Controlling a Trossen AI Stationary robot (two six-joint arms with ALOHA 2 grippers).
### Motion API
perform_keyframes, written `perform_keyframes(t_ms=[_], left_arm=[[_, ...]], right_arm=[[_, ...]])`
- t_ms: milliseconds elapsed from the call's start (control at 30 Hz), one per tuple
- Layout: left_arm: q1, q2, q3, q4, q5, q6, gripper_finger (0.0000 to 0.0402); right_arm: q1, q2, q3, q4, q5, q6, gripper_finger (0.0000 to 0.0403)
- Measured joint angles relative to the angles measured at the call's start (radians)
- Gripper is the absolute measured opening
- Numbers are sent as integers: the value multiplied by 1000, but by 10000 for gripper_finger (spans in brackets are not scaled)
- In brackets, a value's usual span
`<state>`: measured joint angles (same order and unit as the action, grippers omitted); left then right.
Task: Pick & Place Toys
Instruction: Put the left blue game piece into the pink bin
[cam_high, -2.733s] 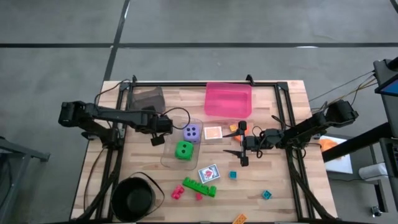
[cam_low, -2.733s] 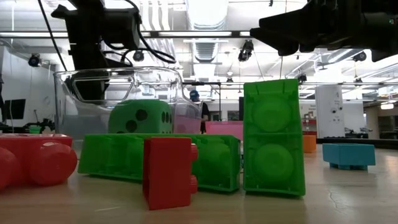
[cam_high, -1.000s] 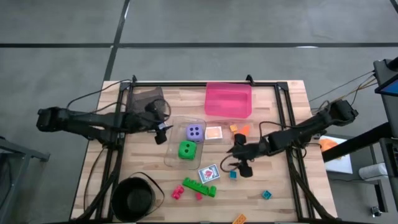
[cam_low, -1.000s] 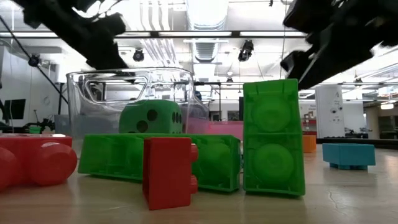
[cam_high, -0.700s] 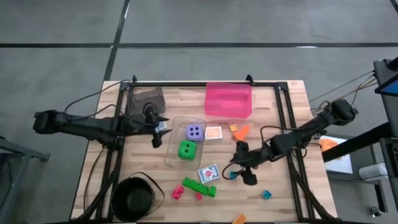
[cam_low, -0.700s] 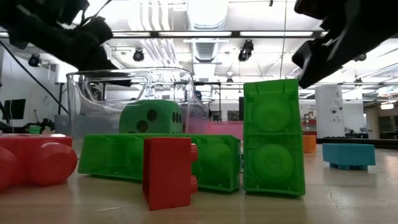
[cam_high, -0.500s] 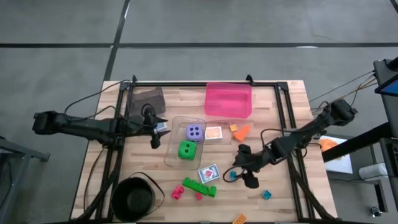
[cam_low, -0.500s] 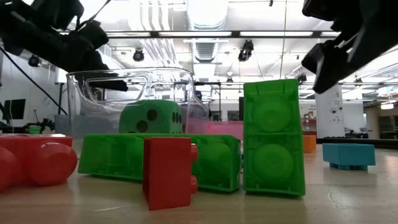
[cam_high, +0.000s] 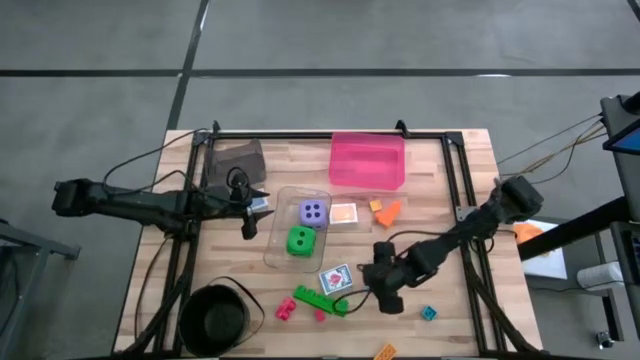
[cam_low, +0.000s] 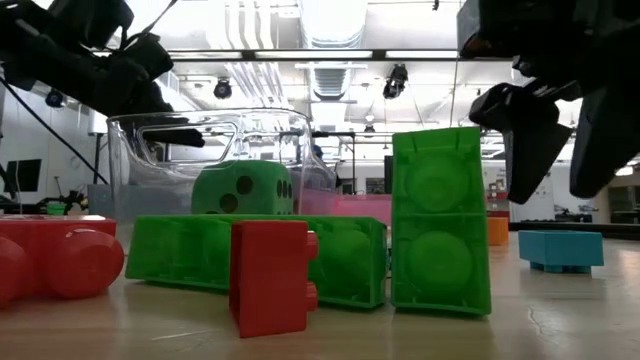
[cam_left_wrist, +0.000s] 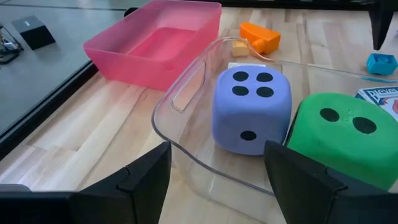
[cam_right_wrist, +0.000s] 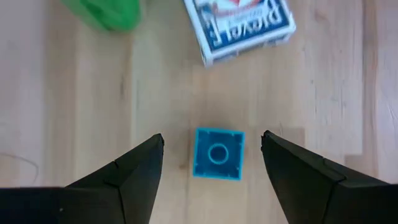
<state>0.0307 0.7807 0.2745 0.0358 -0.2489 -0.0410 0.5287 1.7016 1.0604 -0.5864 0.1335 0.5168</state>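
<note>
Right gripper (cam_right_wrist: 214, 163) has travelled from desk centre toward front edge over last seconds; now directly above small teal brick (cam_right_wrist: 217, 153), fingers spread either side, nothing held. Brick flat on desk, just beside card deck (cam_right_wrist: 240, 25), front-middle area. Judgement: descent and pinch come next.

Left gripper (cam_left_wrist: 217, 180) has pulled back to left rim of clear bin (cam_left_wrist: 186, 93), fingers apart, empty. Purple die (cam_left_wrist: 251, 109) and green die (cam_left_wrist: 345, 138) sit inside bin, touching. Pink bin (cam_high: 367, 162) near back edge.

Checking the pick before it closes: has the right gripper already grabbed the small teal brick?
No. The teal brick lies on the table between the open fingers of the right gripper, untouched.
</note>
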Motion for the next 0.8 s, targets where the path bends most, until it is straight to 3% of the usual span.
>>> perform_keyframes(t_ms=[167, 400, 800], left_arm=[[0, 0, 0, -3, 6, 0, 258], [0, 0, 0, -4, 7, -3, 258], [0, 0, 0, -6, 7, -7, 258]], right_arm=[[6, 99, 112, -137, -21, -8, 273], [8, 190, 140, -161, -49, -12, 273], [10, 195, 140, -166, 2, 0, 272]])
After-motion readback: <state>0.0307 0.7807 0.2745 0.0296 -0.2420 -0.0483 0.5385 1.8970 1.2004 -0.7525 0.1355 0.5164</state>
